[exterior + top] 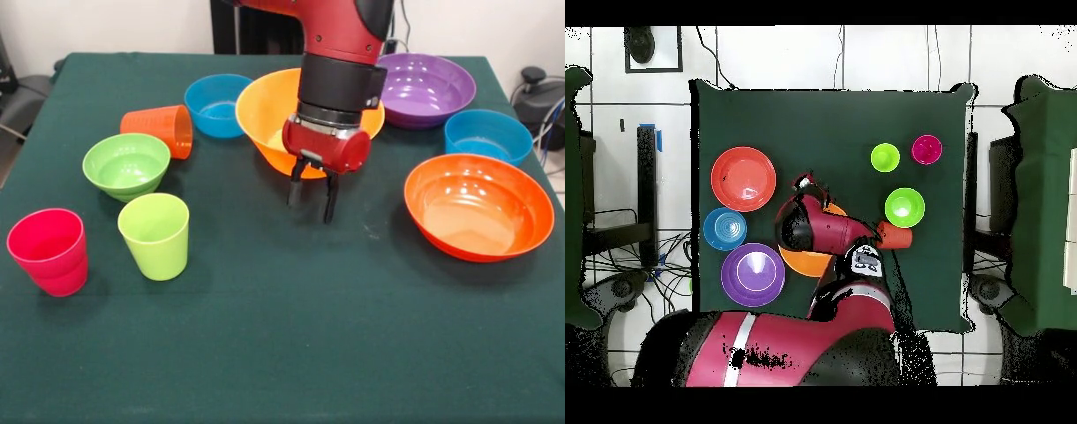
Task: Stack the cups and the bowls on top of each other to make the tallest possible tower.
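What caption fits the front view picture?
Open gripper hangs before the yellow-orange bowl, cups and bowls scattered unstacked on the green table.

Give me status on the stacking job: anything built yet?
Done: nothing. No piece sits on another; the orange cup lies on its side, the rest stand apart on the table.
In hand: nothing. The gripper hangs open and empty before the yellow-orange bowl.
Left: the whole tower, starting with that bowl as base.
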